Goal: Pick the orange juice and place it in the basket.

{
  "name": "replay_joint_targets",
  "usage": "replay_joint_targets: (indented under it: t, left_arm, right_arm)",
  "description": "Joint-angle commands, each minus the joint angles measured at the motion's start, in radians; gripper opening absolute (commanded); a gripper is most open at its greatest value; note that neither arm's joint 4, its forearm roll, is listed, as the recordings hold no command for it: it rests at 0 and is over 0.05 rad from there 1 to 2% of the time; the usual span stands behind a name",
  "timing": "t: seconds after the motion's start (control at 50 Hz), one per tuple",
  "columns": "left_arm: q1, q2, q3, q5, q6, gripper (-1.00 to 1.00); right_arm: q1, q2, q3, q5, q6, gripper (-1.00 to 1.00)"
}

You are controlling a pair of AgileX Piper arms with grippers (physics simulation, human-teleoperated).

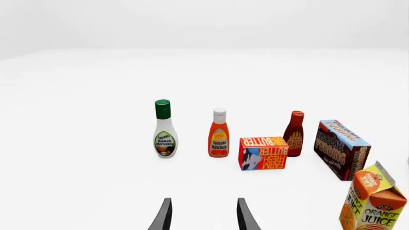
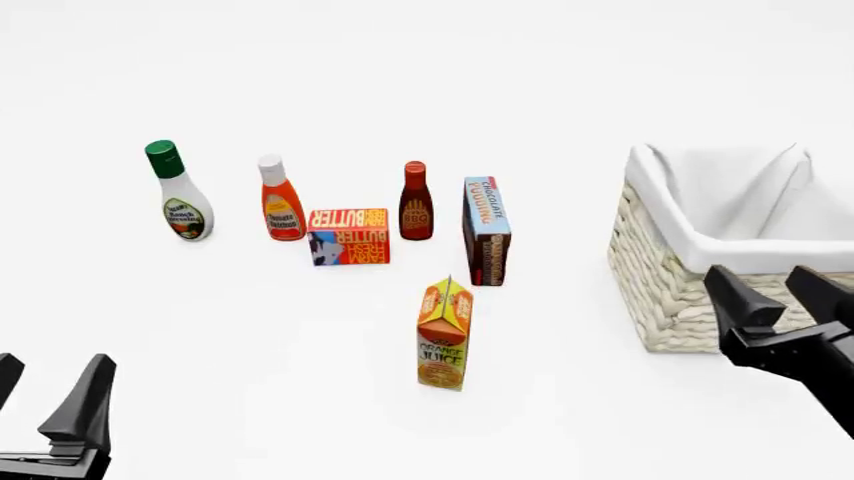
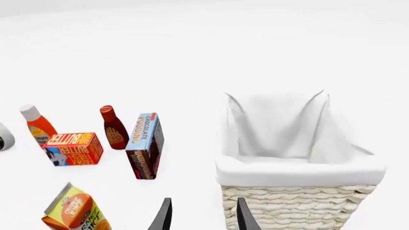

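Juice stands upright on the table, alone, nearer the arms than the row of groceries: ranch, ketchup, butter, a dark sauce bottle, pudding. Basket sits well to the juice's right (white lining up, nothing visible inside). Left gripper hangs low at near left, fingers spread, empty. Right gripper hovers just in front of the basket, also parted and empty.

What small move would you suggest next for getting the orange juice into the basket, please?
Probably swing the right end effector, open and empty by the basket, leftward toward the orange juice, which stands upright, untouched and apart from the other groceries.
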Motion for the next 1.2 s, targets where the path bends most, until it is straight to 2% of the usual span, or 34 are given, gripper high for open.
replay_joint_targets:
  t: [0.02,0.12,0.24,0.26,0.36,0.44,0.46,0.5,0.62,0.72,0.74,0.86,0.94,1.04,1.06,1.2]
  left_arm:
    - [0.0,0.0,0.0,0.0,0.0,1.0]
    - [0.0,0.0,0.0,0.0,0.0,1.0]
    - [0.0,0.0,0.0,0.0,0.0,1.0]
    - [0.0,0.0,0.0,0.0,0.0,1.0]
    - [0.0,0.0,0.0,0.0,0.0,1.0]
    - [0.0,0.001,0.0,0.0,0.0,1.0]
    - [0.0,0.001,0.0,0.0,0.0,1.0]
    - [0.0,0.0,0.0,0.0,0.0,1.0]
    - [0.0,0.0,0.0,0.0,0.0,1.0]
    - [0.0,0.0,0.0,0.0,0.0,1.0]
    - [0.0,0.0,0.0,0.0,0.0,1.0]
    - [-0.001,0.0,0.0,0.0,0.0,1.0]
    - [0.0,0.001,0.0,0.0,0.0,1.0]
    - [0.0,0.0,0.0,0.0,0.0,1.0]
    - [0.0,0.001,0.0,0.0,0.0,1.0]
    - [0.0,0.0,0.0,0.0,0.0,1.0]
  right_arm:
    - [0.064,0.072,-0.119,0.094,0.046,1.0]
    - [0.094,0.127,-0.157,0.125,0.11,1.0]
    - [0.136,0.173,-0.205,0.162,0.142,1.0]
    - [0.146,0.183,-0.209,0.163,0.164,1.0]
    - [0.165,0.208,-0.244,0.189,0.178,1.0]
    - [0.183,0.237,-0.26,0.192,0.197,1.0]
    - [0.202,0.268,-0.269,0.189,0.224,1.0]
    - [0.203,0.272,-0.275,0.19,0.22,1.0]
    - [0.239,0.321,-0.299,0.193,0.275,1.0]
    - [0.257,0.353,-0.319,0.204,0.299,1.0]
    - [0.272,0.372,-0.318,0.198,0.323,1.0]
    - [0.288,0.378,-0.352,0.222,0.348,1.0]
    - [0.321,0.398,-0.357,0.22,0.398,1.0]
    - [0.342,0.419,-0.378,0.235,0.429,1.0]
    - [0.362,0.426,-0.376,0.231,0.462,1.0]
    - [0.382,0.445,-0.42,0.281,0.494,1.0]
